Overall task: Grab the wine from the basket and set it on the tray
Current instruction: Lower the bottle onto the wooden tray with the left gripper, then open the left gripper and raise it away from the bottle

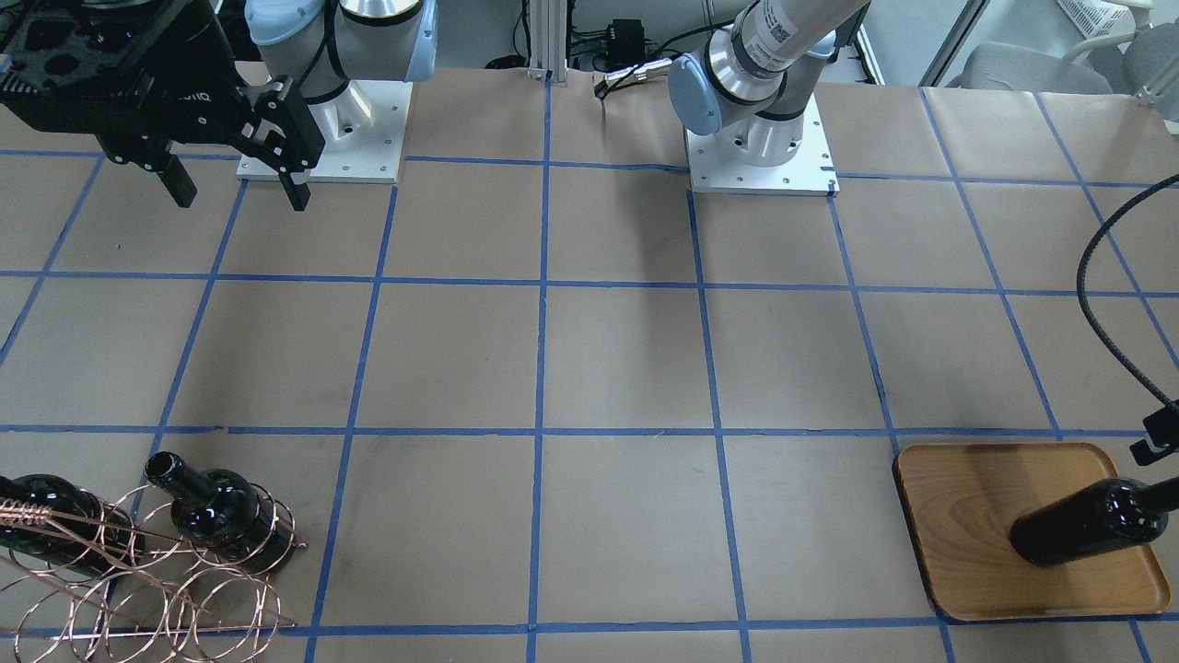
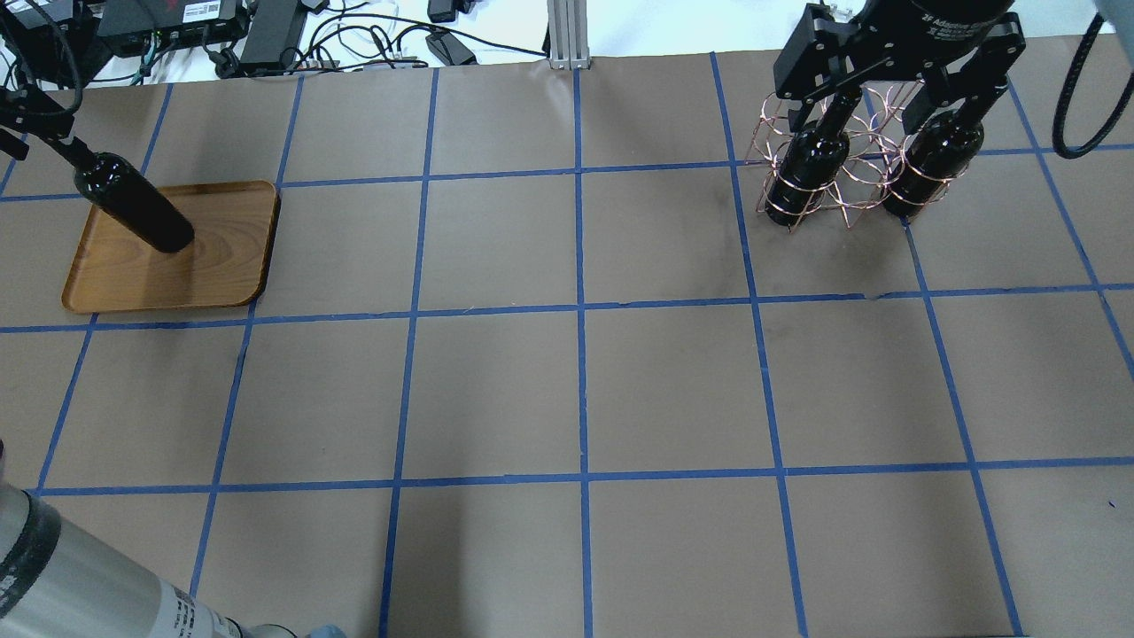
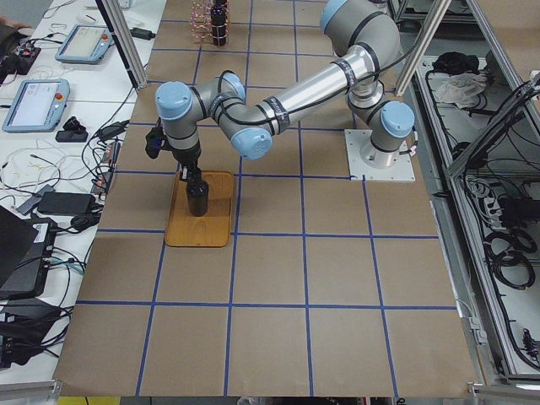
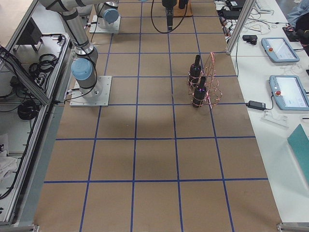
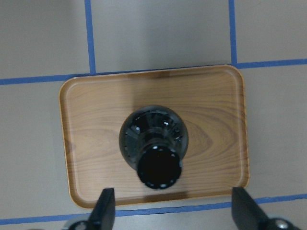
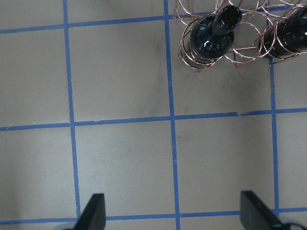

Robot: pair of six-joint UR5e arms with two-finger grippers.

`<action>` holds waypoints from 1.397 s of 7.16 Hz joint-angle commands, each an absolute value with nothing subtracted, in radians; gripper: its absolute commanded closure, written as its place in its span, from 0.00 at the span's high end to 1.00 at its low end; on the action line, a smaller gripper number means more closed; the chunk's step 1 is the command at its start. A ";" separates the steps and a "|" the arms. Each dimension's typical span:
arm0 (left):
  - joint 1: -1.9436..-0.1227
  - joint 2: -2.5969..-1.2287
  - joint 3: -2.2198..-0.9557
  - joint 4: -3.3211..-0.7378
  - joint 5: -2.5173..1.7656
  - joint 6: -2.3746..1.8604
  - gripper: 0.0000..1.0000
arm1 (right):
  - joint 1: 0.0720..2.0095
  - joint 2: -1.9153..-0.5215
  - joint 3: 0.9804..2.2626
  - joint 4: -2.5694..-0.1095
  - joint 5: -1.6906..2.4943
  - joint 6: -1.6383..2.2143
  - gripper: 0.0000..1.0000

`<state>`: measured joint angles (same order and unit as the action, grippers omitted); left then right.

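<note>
One black wine bottle [image 5: 153,139] stands upright on the wooden tray [image 5: 96,120], near its middle; it also shows in the overhead view [image 2: 137,208] on the tray [image 2: 221,257]. My left gripper [image 5: 175,203] is open, its fingers wide on either side of the bottle's neck and not touching it. Two more bottles [image 2: 802,173] [image 2: 930,164] stand in the copper wire basket [image 2: 850,168]. My right gripper [image 1: 239,195] is open and empty, high above the table and well back from the basket [image 6: 240,43].
The brown paper table top carries a blue tape grid [image 2: 580,310]. The arm bases [image 1: 760,147] [image 1: 322,138] stand at the robot's edge. A black cable [image 1: 1105,276] hangs near the tray. Pendants [image 4: 285,92] lie on the side bench.
</note>
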<state>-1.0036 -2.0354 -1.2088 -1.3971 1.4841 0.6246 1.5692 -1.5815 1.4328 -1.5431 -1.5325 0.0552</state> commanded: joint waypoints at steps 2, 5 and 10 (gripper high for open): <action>-1.115 -1.919 -1.230 -1.491 1.537 0.459 1.00 | 1.569 -1.582 1.433 -1.543 -1.532 0.054 1.00; -1.293 -1.739 -1.369 -1.508 1.539 0.232 1.00 | 1.569 -1.582 1.434 -1.543 -1.534 0.054 1.00; -1.603 -1.597 -1.485 -1.511 1.584 -0.021 1.00 | 1.569 -1.582 1.433 -1.545 -1.532 0.054 1.00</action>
<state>-1.5369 -1.6176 -1.4663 -1.5115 1.5479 0.0080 1.5693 -1.5815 1.4329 -1.5435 -1.5324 0.0537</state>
